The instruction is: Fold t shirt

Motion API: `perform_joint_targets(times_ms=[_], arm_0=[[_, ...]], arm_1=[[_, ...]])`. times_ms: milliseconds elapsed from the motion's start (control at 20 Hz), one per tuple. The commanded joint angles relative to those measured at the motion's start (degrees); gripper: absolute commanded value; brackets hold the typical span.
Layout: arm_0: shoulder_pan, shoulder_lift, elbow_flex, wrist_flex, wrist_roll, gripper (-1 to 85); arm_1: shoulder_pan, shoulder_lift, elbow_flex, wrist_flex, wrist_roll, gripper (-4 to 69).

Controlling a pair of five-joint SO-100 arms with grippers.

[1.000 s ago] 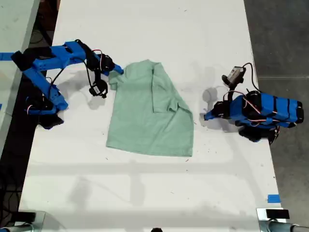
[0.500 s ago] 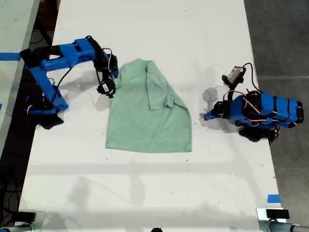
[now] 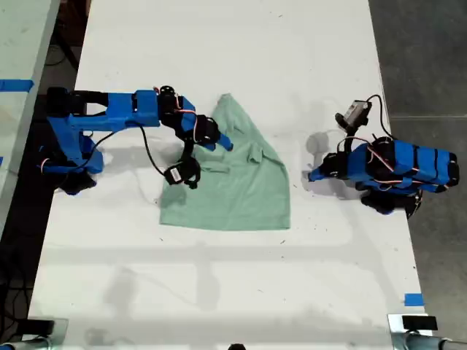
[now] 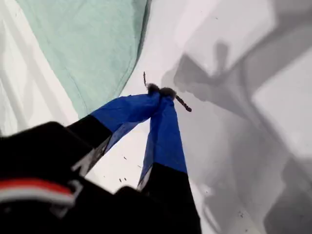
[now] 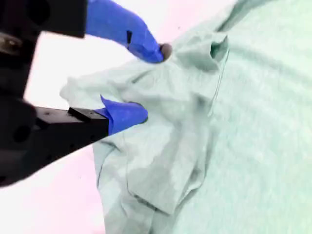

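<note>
Fingers: my second gripper (image 5: 146,83) has its blue tips spread, with a bunched fold of the t shirt (image 3: 244,182) sitting between them; my first gripper (image 4: 161,95) is pressed together on nothing, near the exterior view's right.
Shirt: laid mid-table (image 3: 219,292), partly folded.
Tip: probably best if the fold is laid flat before the arm is lifted clear.

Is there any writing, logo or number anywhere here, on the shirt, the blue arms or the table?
None can be read in any view.
The t shirt is plain, with no print or visible tag.
The two blue arms show no lettering; their small parts are too small to tell.
The white table carries only blank blue tape pieces.
</note>
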Motion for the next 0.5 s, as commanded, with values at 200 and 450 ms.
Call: perform_joint_targets(times_ms=[200,450], arm_0=[[-8.26,31.2,10.81,4.92,5.36,-0.2],[0.97,91.14,68.29,-19.42,2.99,-0.2]], arm_1=[[-0.18,0.62,2.02,0.18,-0.7,-1.8],[-0.09,0.62,2.02,0.09,-0.62,-1.8]])
